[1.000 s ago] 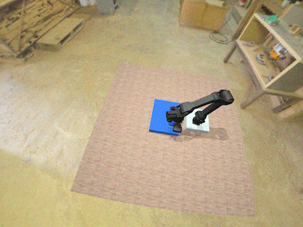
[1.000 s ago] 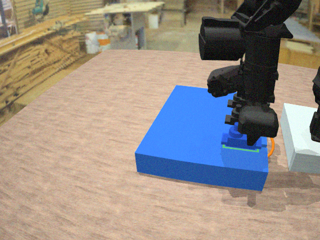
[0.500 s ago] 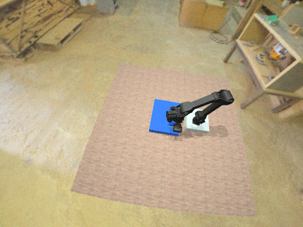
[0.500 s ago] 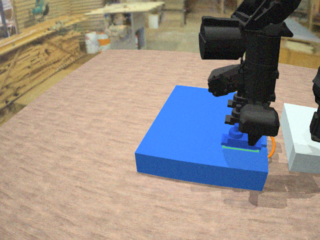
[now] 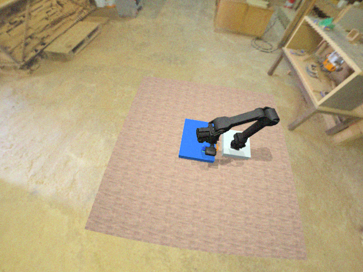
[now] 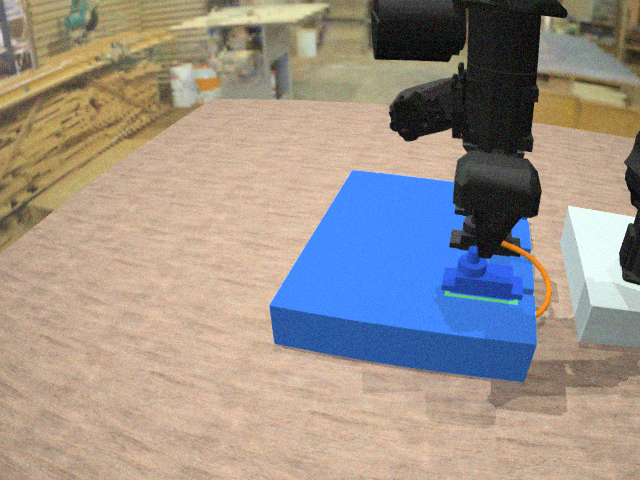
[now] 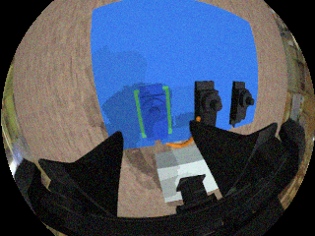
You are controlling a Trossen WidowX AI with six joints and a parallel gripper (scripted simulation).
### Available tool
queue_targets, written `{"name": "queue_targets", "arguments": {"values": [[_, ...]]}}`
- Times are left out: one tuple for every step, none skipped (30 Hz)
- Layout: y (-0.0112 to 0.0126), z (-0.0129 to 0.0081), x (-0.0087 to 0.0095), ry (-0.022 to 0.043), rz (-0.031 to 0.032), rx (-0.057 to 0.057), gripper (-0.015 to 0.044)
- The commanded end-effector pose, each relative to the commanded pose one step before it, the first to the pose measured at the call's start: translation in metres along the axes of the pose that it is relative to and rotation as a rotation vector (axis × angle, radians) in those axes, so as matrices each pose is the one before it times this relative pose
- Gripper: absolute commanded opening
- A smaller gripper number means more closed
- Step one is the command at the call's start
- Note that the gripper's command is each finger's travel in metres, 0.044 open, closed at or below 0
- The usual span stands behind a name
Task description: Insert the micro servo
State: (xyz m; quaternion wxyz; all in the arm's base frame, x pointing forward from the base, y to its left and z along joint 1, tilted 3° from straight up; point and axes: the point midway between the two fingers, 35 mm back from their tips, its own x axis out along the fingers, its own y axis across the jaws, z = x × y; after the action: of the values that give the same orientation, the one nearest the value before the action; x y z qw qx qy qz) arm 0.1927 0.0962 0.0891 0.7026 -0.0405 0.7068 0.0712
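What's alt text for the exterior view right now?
A blue micro servo sits in the green-outlined pocket of a blue deck, shaft up, its orange cable looping off the deck's edge. The black gripper hangs open just above it.

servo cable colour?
Orange. The cable arcs off the servo past the deck edge; clearest in the exterior view.

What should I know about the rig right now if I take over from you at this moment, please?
Gripper: open, holding nothing, raised just above the micro servo.
Servo: down in the green-marked pocket near the corner of the blue deck, ears apparently flat on the deck, output shaft up.
Orange cable: arcs off the deck's edge; whether it lies in the side notch cannot be told.
Done: insertion and release.
Left: move the gripper clear.
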Motion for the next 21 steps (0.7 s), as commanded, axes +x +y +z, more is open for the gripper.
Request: {"name": "queue_targets", "arguments": {"values": [[0.00108, 0.03374, -0.02057, -0.00719, 0.00233, -0.0019, 0.0424], [-0.00005, 0.00876, -0.00541, 0.00032, -0.00066, -0.0001, 0.044], [-0.00023, 0.00869, -0.0052, 0.00033, -0.00065, -0.0001, 0.044], [-0.00041, 0.00862, -0.00498, 0.00035, -0.00064, -0.0001, 0.044], [-0.00059, 0.00853, -0.00477, 0.00037, -0.00063, -0.0001, 0.044], [-0.00077, 0.00843, -0.00454, 0.00042, -0.00058, 0.0, 0.044], [-0.00077, 0.00682, -0.00356, 0.00032, -0.00053, -0.0001, 0.044], [-0.00052, 0.00409, -0.00208, 0.0002, -0.00032, -0.0001, 0.044], [-0.00018, 0.00136, -0.00068, 0.00007, -0.00011, 0.0, 0.044], [0.0, 0.0, 0.0, 0.0, 0.0, 0.0, 0.044], [0.0, 0.0, 0.0, 0.0, 0.0, 0.0, 0.044], [0.00006, -0.00043, -0.00263, -0.00076, 0.00024, 0.0002, 0.044], [0.00009, -0.00078, -0.00438, -0.00126, 0.0004, 0.0004, 0.044], [0.00011, -0.00128, -0.00653, -0.00186, 0.0006, 0.0006, 0.044], [0.00011, -0.00209, -0.00927, -0.00263, 0.00085, 0.0009, 0.044], [0.00005, -0.00228, -0.00885, -0.00249, 0.00081, 0.0008, 0.044], [0.0, -0.00232, -0.00804, -0.00225, 0.00074, 0.0008, 0.044], [-0.00002, -0.00169, -0.0054, -0.0015, 0.0005, 0.0005, 0.044], [-0.00001, -0.00062, -0.00189, -0.00053, 0.00018, 0.0002, 0.044], [0.0, 0.0, 0.0, 0.0, 0.0, 0.0, 0.044], [0.0, 0.0, 0.0, 0.0, 0.0, 0.0, 0.044]]}}
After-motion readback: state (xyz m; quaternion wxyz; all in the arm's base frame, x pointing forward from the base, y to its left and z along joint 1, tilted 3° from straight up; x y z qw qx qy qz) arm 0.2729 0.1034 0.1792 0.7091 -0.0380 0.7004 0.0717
